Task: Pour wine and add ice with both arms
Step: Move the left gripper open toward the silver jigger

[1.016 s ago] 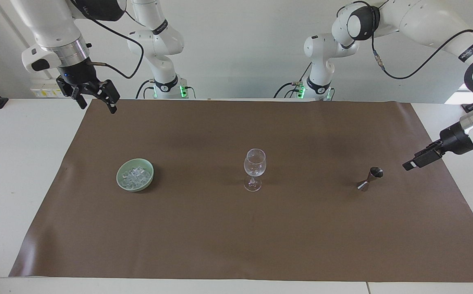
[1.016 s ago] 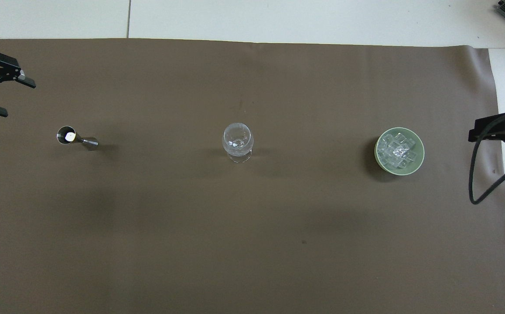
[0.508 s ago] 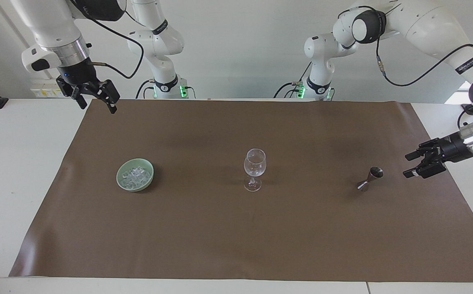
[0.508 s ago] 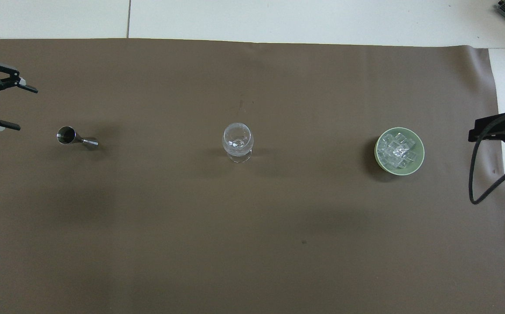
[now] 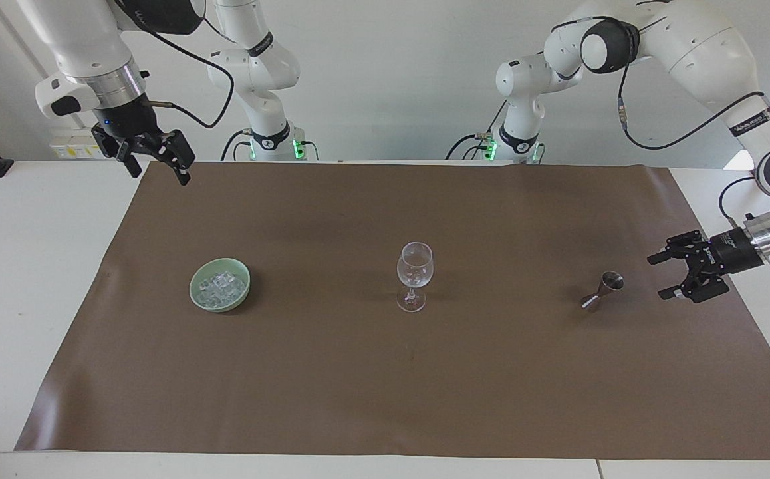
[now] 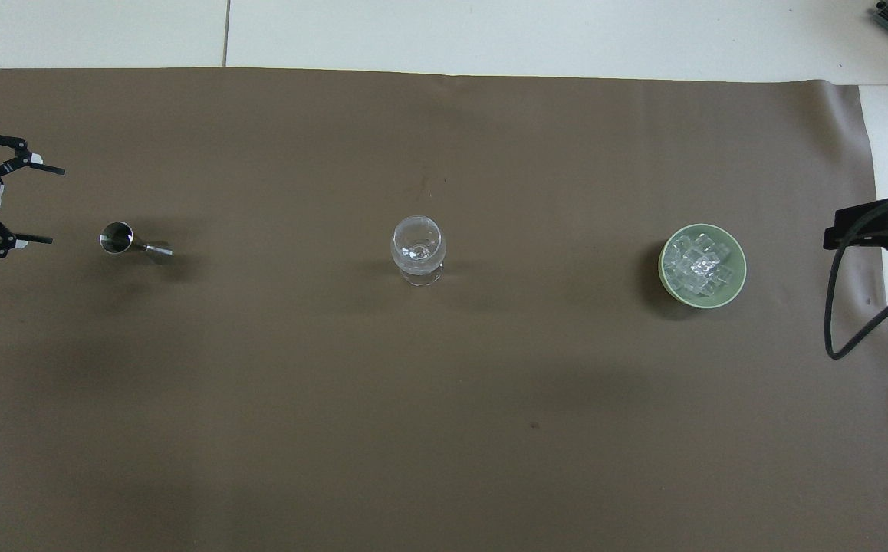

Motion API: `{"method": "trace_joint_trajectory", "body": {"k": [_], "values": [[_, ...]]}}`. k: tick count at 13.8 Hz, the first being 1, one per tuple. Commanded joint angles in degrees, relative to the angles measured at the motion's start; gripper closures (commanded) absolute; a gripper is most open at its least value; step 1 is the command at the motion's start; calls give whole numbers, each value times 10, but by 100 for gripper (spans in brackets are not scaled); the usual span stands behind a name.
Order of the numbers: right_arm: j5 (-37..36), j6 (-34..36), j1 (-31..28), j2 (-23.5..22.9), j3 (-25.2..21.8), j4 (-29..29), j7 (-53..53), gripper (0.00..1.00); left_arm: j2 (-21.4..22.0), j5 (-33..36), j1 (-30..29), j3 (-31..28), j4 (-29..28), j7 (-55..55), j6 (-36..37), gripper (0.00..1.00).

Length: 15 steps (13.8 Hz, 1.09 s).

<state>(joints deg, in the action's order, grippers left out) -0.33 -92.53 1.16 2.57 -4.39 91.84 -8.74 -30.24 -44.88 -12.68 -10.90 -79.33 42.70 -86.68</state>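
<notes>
A clear wine glass stands upright mid-mat. The ice fills a pale green bowl toward the right arm's end. A small steel jigger stands toward the left arm's end; I see no wine, and its contents are hidden. My left gripper hangs well above the table beside the jigger, apart from it, open, its jaws turned toward it. My right gripper waits open, raised over the mat's edge at its own end, holding nothing.
A brown mat covers most of the white table. A black cable loops down from the right arm over the mat's edge. Glass, bowl and jigger stand in one row, widely spaced.
The left gripper has swung in and turned, so both its fingers now face the jigger from closer by. The right arm has not moved.
</notes>
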Motion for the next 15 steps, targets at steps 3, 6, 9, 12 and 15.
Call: {"method": "trace_joint_trajectory", "body": {"k": [3,6,9,12,15], "values": [[15,0,-5,4,3,5,6,0,24,-56,-10,1,-99,13,-50,0],[15,0,-5,4,3,5,6,0,32,-84,-13,1,-133,35,-53,0],[15,0,-5,4,3,5,6,0,28,-129,-37,1,-165,51,-50,0],[15,0,-5,4,3,6,6,0,22,-143,-46,2,-179,50,-51,0],[15,0,-5,4,3,5,6,0,-10,-187,-58,5,-179,48,-35,0]]}}
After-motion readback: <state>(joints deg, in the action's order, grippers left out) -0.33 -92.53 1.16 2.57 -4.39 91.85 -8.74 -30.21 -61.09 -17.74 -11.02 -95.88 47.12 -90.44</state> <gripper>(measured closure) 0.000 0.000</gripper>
